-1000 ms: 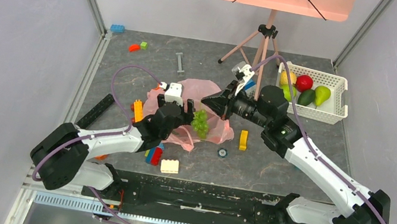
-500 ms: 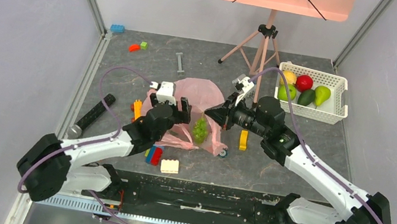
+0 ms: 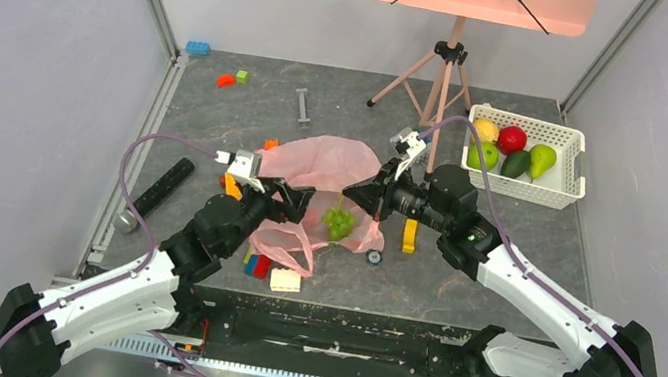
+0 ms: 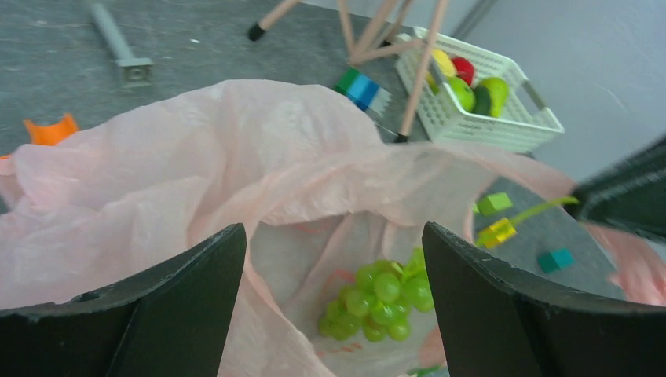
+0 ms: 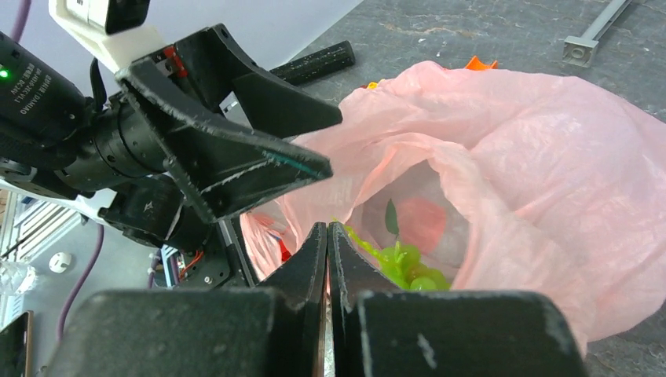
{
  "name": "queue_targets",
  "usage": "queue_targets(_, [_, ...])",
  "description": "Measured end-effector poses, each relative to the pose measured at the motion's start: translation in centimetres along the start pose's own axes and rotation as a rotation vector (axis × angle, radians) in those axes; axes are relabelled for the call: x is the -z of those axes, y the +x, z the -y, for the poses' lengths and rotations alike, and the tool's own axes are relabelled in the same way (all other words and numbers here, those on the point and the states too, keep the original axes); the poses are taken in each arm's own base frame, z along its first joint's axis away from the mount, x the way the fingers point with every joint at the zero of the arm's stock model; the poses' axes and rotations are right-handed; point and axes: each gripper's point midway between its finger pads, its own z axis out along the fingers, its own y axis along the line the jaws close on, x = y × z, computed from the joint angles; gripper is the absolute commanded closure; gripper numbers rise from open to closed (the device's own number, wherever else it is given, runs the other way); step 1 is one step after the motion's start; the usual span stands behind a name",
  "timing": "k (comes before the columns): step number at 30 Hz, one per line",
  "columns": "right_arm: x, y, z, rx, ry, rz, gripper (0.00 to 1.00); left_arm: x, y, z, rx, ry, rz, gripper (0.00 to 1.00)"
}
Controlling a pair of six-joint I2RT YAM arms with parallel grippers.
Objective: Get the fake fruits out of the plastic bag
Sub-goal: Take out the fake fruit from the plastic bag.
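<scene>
- Grapes [image 3: 337, 219] sit in the open mouth of the plastic bag [image 3: 324, 159] at mid-table. From above we see the left gripper [image 3: 293, 199] just left of them and the right gripper [image 3: 350, 196] just right.
- Left wrist: our jaws gape wide, framing the bagged grapes.
- Right wrist: our jaws are pressed together at the bag's rim.

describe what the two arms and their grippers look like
Both the left arm and right arm have white links with bulky black joints, and a purple cable loops along each. The left gripper and right gripper are matte black with wedge-shaped fingers, each topped by a small white camera box.
</scene>
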Motion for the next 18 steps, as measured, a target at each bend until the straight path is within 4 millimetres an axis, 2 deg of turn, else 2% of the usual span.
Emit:
queue_targets(11, [0.0,0.0,-0.7,-0.015,-0.035,-0.005,1.0,1.8,2.2,5.5,-0.024,0.371,-0.056,0.13])
queue_targets(18, [0.2,-0.5,-1.4,0.01,-0.062,-0.027,1.0,2.8,3.5,6.9,-0.138,0.547,0.0,0.12])
